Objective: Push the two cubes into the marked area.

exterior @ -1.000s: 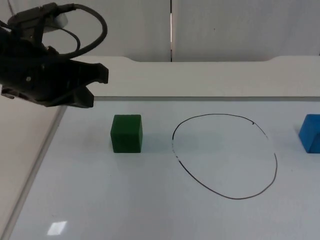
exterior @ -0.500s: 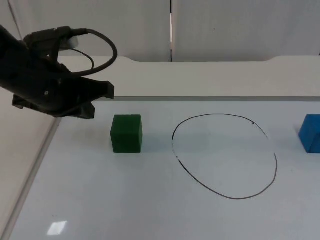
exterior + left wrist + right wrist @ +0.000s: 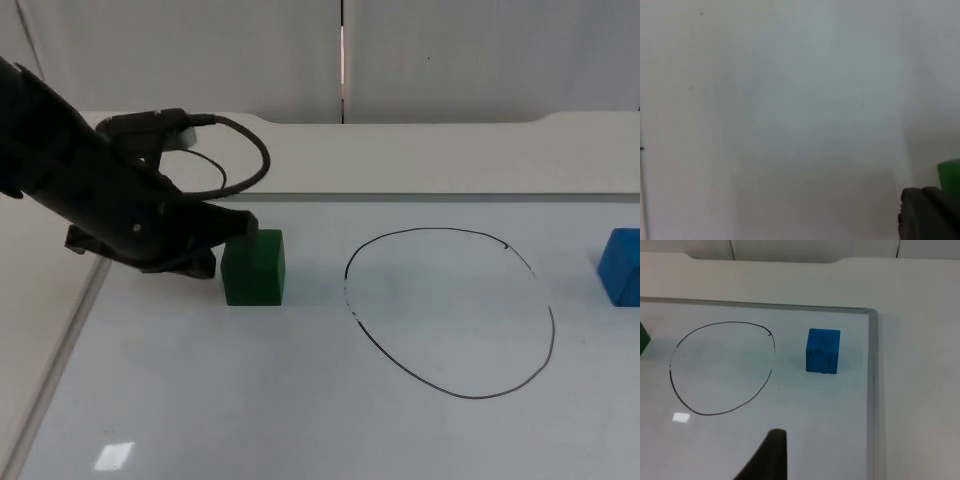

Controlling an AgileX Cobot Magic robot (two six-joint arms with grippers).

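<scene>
With the left gripper (image 3: 228, 238) low against the green cube's (image 3: 253, 266) far-left corner, fingers shut, an off-centre shove risks spinning it wide of the drawn oval (image 3: 449, 312) to its right, while the blue cube (image 3: 622, 266) sits beyond the oval.

Robot test lab | bare white worktop (image 3: 330, 420) with metal-edged whiteboard surface | plain grey partition wall (image 3: 480, 55) behind | hand-drawn black outline (image 3: 450, 312) marking a zone | coloured foam-like blocks, green cube (image 3: 253, 267) and blue cube (image 3: 823, 350), as props
</scene>
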